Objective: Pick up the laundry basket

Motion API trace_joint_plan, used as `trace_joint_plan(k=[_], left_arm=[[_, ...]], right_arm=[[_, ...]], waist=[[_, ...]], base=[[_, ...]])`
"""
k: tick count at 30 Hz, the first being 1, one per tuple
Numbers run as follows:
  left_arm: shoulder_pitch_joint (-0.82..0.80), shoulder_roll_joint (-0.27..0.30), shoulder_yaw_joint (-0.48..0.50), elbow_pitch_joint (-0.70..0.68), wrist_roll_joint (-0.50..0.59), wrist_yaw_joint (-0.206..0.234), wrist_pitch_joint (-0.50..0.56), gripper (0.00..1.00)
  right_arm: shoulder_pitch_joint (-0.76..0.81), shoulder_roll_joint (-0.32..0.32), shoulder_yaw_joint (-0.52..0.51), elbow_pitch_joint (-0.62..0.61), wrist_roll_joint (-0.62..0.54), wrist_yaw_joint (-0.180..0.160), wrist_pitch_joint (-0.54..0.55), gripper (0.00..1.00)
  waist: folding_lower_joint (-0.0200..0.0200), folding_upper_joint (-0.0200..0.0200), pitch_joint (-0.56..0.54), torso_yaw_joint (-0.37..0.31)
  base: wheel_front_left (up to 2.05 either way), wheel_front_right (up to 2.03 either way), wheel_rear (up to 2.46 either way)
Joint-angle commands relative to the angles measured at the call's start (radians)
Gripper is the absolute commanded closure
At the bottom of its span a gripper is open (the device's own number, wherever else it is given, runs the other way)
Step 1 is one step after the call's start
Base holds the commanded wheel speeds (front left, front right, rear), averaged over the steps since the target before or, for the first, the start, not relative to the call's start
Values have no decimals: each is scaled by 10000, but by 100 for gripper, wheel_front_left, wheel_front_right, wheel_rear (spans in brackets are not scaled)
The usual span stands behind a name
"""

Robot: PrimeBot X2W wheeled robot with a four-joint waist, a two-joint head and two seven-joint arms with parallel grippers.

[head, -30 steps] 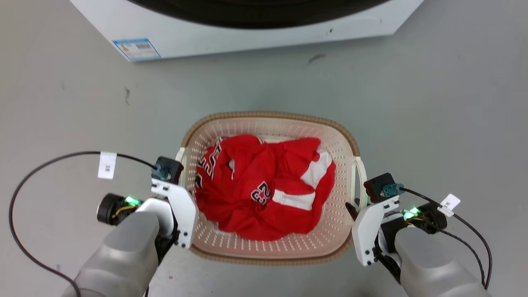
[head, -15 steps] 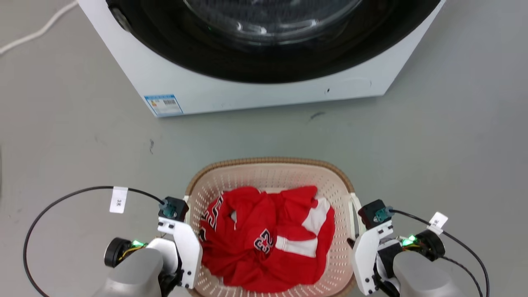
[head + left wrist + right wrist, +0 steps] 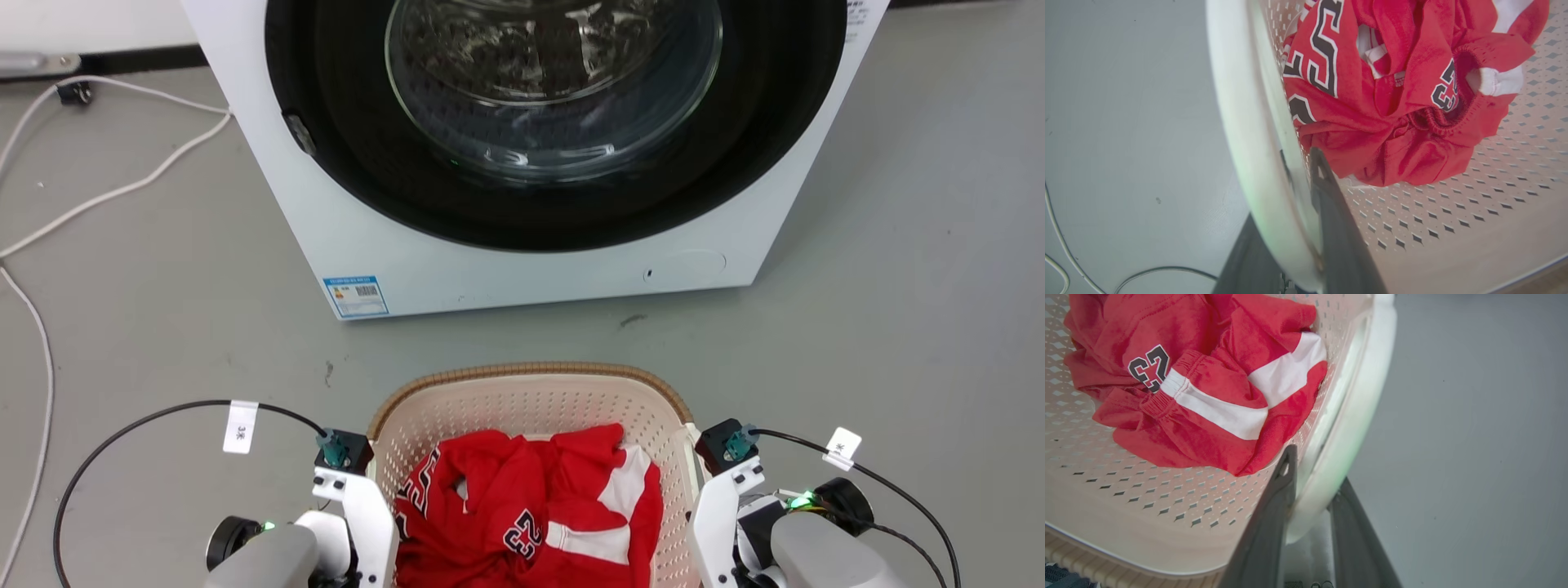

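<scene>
The laundry basket (image 3: pixel 531 380), cream and perforated with a brown woven-look rim, sits at the bottom centre of the head view and holds a crumpled red jersey (image 3: pixel 531 514). My left gripper (image 3: pixel 1300 163) is shut on the basket's white left handle (image 3: pixel 1237 102), one dark finger on each side of it. On the other side, my right gripper (image 3: pixel 1312 473) is shut on the white right handle (image 3: pixel 1367 396) in the same way. In the head view both white wrist housings flank the basket, and the fingertips are hidden below them.
A white front-loading washer (image 3: pixel 531 278) with a closed round glass door (image 3: pixel 555 82) stands just beyond the basket. White cables (image 3: pixel 106 192) trail over the grey floor at the far left. Black cables loop out from both wrists.
The head camera has moved: the washer has come far into view, and the basket with both grippers now sits lower in the picture. Both grippers stay on the handles.
</scene>
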Motion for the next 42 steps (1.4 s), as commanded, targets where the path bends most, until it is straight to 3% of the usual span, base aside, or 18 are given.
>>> trace_joint_plan(k=[1, 19, 42], left_arm=[[157, 138, -91, -6, 14, -28, 40, 100], [556, 162, -732, -192, -896, -30, 935, 100], [501, 27, -1091, 9, -1357, -30, 927, 100]], right_arm=[[51, -207, 74, -39, 10, -21, 34, 100], [198, -474, 1379, -445, 1407, -22, 1165, 100], [-9, -691, 2655, -410, 2625, -21, 1260, 100]], waist=[[2, -1, -206, 56], [2, -1, -1214, 302], [2, -1, -1415, 335]], base=[[0, 0, 0], [0, 0, 0], [0, 0, 0]])
